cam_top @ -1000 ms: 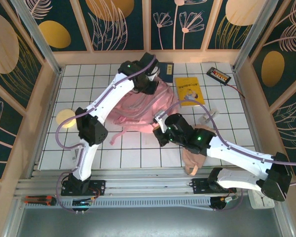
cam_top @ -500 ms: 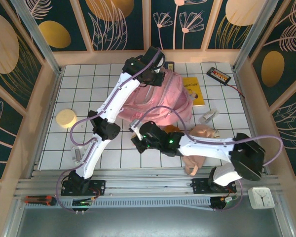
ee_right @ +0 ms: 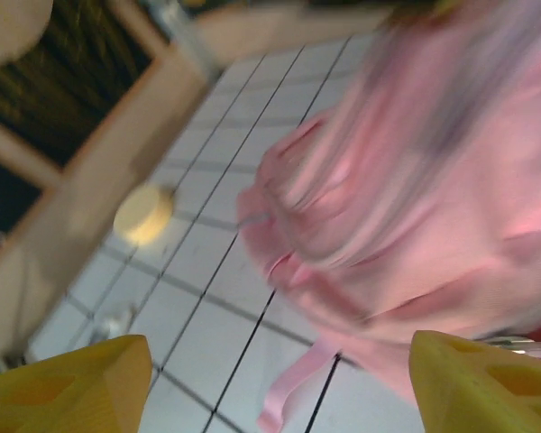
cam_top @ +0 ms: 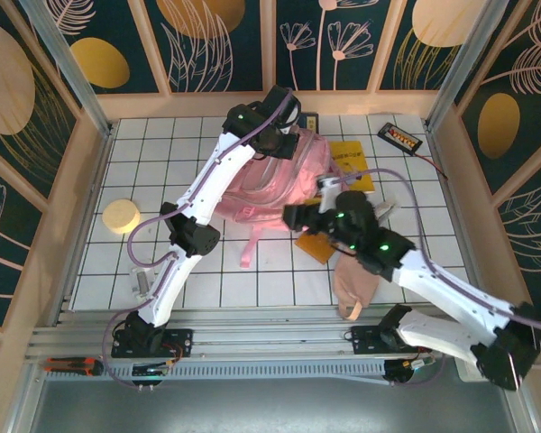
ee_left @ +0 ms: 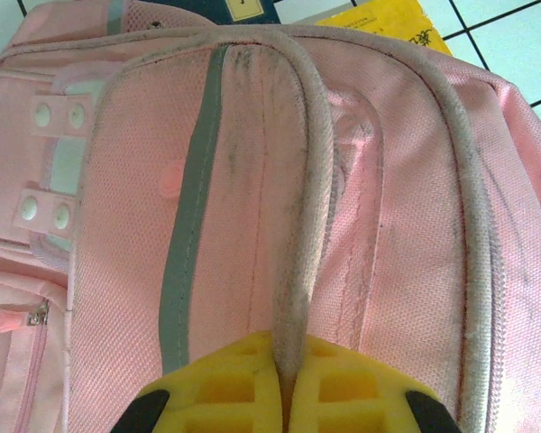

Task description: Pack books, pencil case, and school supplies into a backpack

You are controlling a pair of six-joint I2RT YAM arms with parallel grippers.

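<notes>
My left gripper pinches the backpack by the grey piped edge of a compartment, at the far side of the desk. My right gripper just sprang wide — it holds nothing. The orange pad lies beside the backpack — not packed yet.

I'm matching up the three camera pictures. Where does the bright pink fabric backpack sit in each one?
Top external: the bright pink fabric backpack lies mid-table toward the far side, partly under the left arm.
Left wrist: close up at centre, reaching from the left edge to the right edge.
Right wrist: blurred, in the upper right.
Shared landmark: the white tiled tabletop under it.
</notes>
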